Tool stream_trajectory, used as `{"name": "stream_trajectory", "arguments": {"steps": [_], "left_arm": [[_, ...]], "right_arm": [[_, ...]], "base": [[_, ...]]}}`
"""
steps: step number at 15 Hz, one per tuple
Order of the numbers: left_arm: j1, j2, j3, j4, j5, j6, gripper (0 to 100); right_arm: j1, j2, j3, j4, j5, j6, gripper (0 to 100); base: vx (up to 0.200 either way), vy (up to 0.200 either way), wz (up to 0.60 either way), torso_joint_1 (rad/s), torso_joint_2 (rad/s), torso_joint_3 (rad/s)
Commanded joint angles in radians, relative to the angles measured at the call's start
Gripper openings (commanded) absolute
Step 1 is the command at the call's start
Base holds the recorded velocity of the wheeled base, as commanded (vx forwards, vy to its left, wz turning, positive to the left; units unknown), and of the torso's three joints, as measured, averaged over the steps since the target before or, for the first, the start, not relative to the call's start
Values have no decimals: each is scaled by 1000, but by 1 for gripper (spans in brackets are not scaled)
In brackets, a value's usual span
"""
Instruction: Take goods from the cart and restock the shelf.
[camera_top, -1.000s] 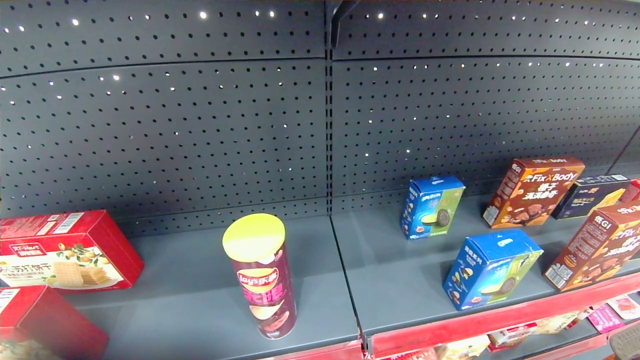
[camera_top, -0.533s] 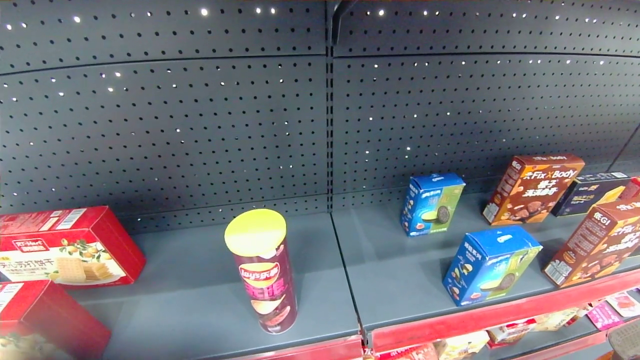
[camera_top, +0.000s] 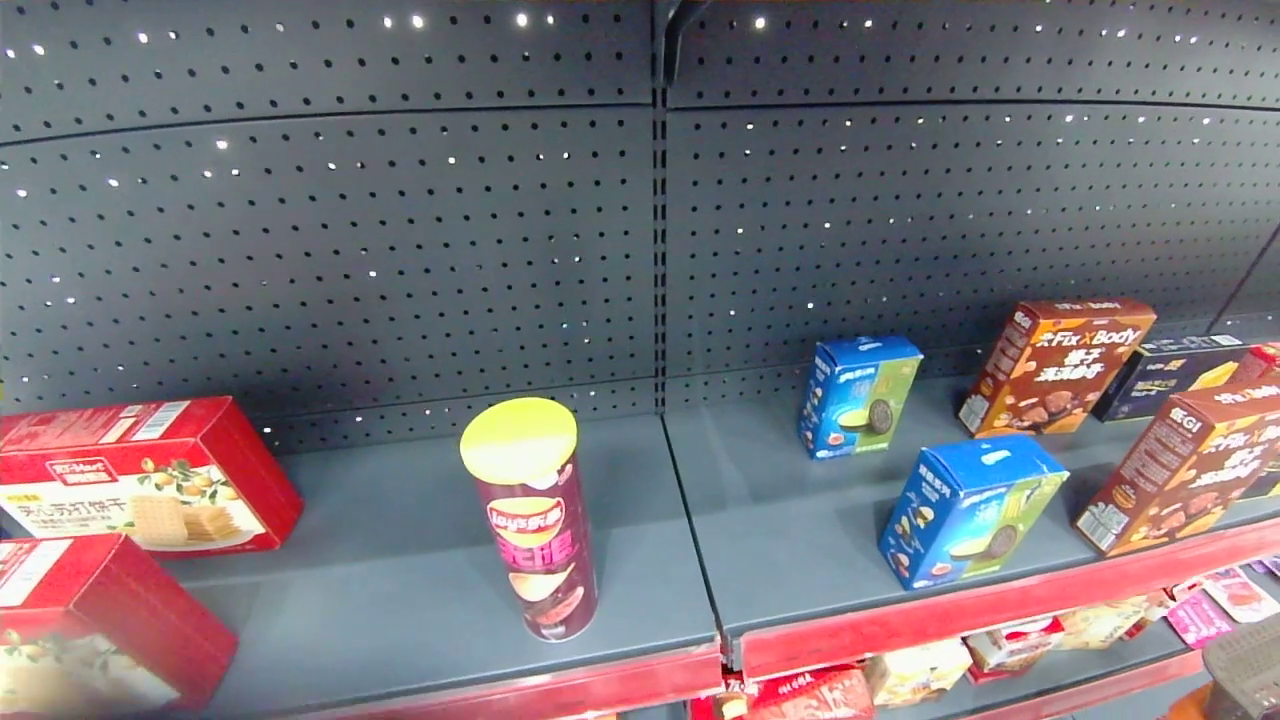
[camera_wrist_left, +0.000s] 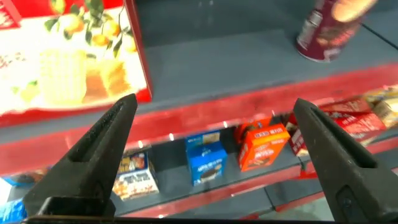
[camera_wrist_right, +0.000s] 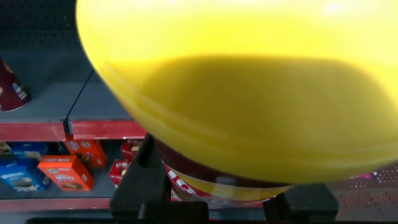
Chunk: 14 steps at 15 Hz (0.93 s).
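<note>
A maroon chip can (camera_top: 530, 520) with a yellow lid stands upright on the grey shelf (camera_top: 400, 590), near the front, just left of the shelf joint. In the right wrist view a second chip can with a yellow lid (camera_wrist_right: 249, 81) sits close to the camera, and my right gripper (camera_wrist_right: 224, 186) is shut on its maroon body. My left gripper (camera_wrist_left: 214, 106) is open with nothing in it. It hangs in front of the shelf's red front edge (camera_wrist_left: 205, 106), near a red cracker box (camera_wrist_left: 68, 56), and the standing chip can (camera_wrist_left: 326, 31) is farther off.
Two red cracker boxes (camera_top: 130, 480) stand at the shelf's left. Two blue cookie boxes (camera_top: 965, 510) and brown boxes (camera_top: 1060, 365) stand on the right. Bare shelf lies on both sides of the standing can. A lower shelf (camera_wrist_left: 205, 162) holds small boxes.
The whole head picture has shifted a little, so the camera has moved. The goods on the shelf have kept their places.
</note>
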Motion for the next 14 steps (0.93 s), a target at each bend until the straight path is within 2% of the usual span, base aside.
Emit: {"name": "stream_trajectory", "arguments": {"steps": [1,9,14], "left_arm": [[0,3,0,0,1,0,100],[0,3,0,0,4,-5,100],[0,3,0,0,4,-5,100]], "right_arm": [[0,4,-1,-2,0,0,0],[2,21,-5,-14,-14,0,0],[-40,-57,4,-3,-15,1,0]], "base": [[0,0,0,0,0,0],[0,0,0,0,0,0],[0,0,0,0,0,0]]}}
